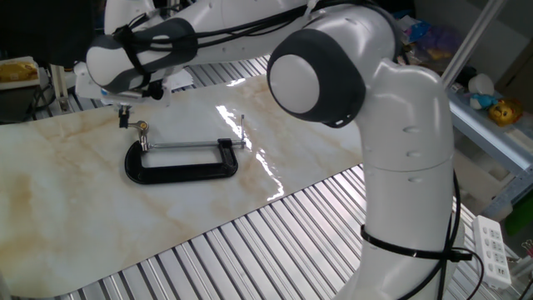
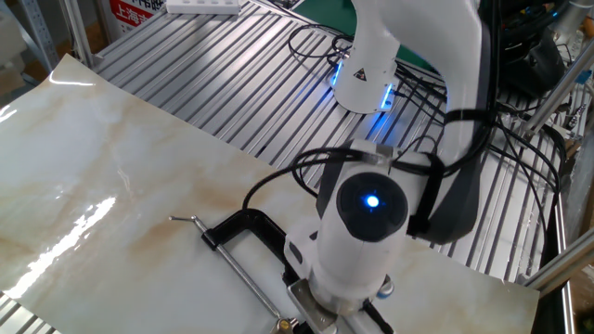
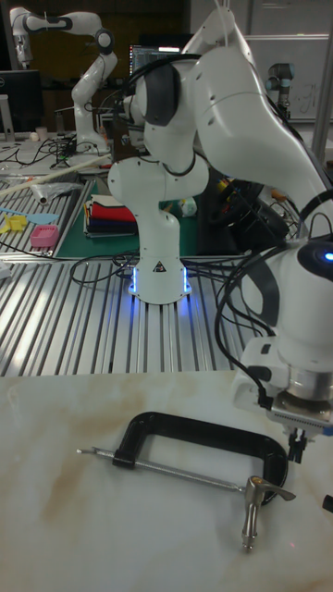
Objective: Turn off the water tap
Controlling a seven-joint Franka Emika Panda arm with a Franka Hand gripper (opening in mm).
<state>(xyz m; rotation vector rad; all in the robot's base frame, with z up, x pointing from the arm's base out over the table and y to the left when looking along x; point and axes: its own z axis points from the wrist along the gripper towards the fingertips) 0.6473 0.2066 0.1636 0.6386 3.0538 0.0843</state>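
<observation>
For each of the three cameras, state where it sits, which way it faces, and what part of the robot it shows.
One fixed view: beside the robot's column, looking across the marble board at the C-clamp and water tap; shows column, forearm, gripper.
The other fixed view: high opposite the base, looking down; the wrist hides part of the clamp.
Tall fixed view: low at the table's front edge, facing the base; shows the whole arm, gripper right of the tap.
All three share the clamp.
</observation>
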